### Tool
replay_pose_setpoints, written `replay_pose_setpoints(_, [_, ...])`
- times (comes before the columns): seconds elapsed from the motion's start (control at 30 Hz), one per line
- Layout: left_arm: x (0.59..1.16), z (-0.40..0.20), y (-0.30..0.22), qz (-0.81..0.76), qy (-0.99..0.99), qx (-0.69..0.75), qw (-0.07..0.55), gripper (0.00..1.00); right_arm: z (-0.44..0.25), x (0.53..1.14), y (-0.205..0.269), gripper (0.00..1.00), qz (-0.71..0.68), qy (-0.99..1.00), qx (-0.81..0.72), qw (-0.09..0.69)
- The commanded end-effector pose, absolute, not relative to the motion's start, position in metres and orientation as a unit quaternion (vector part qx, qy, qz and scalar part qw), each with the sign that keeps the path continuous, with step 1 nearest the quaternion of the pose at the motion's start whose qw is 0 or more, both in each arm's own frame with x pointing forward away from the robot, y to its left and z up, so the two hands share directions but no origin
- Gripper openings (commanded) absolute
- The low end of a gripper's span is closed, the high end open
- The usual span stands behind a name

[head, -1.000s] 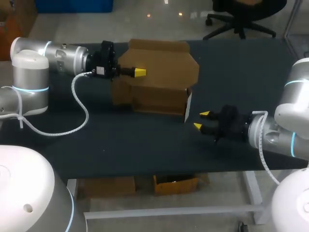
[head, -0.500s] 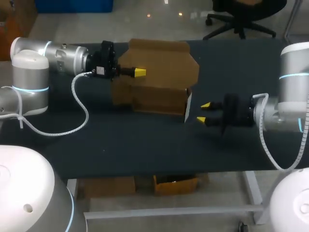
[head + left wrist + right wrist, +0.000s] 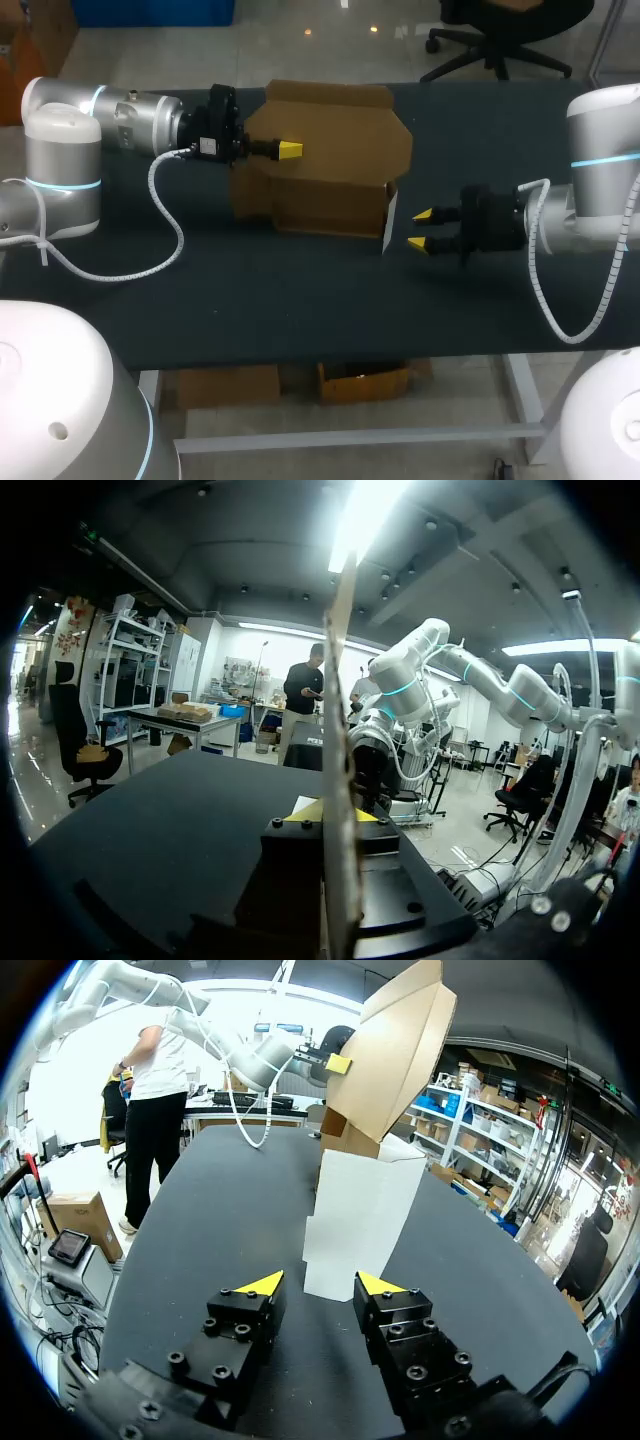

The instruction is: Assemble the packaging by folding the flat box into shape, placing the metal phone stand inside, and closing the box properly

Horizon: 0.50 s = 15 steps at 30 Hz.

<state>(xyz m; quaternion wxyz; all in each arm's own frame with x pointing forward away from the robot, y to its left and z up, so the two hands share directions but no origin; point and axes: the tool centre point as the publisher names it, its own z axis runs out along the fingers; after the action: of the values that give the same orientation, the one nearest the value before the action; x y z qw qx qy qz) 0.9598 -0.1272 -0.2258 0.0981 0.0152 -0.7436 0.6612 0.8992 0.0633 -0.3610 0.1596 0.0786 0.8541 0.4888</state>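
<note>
The right gripper (image 3: pixel 420 229) has edged, fingers apart, toward the half-formed cardboard box (image 3: pixel 330 195) whose lid (image 3: pixel 340 130) the left gripper (image 3: pixel 288 150) pinches upright (no phone stand visible; loading and closing remain).

Overhead rear camera; only right wrist camera facing box (image 3: pixel 330 195)

Right gripper (image 3: pixel 320 1285) has its fingers apart, just above the table (image 3: pixel 200 1220). The box (image 3: pixel 400 1050) sits close ahead, white end flap (image 3: pixel 360 1210) upright and brown lid raised. Left gripper (image 3: pixel 338 1063) is at the lid's far edge.
</note>
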Motion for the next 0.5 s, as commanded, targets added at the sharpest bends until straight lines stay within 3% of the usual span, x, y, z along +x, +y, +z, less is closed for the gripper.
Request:
replay_pose_setpoints(0.03, [0.9603, -0.2292, -0.1264, 0.661, -0.744, 0.015, 0.099, 0.0, -0.3609, 0.8989, 0.0628, 0.43, 0.49, 0.854, 0.078, 0.16])
replay_pose_setpoints(0.5, [0.9603, -0.2292, -0.1264, 0.661, -0.744, 0.015, 0.099, 0.0, -0.364, 0.8991, 0.0662, 0.44, 0.498, 0.852, 0.075, 0.143])
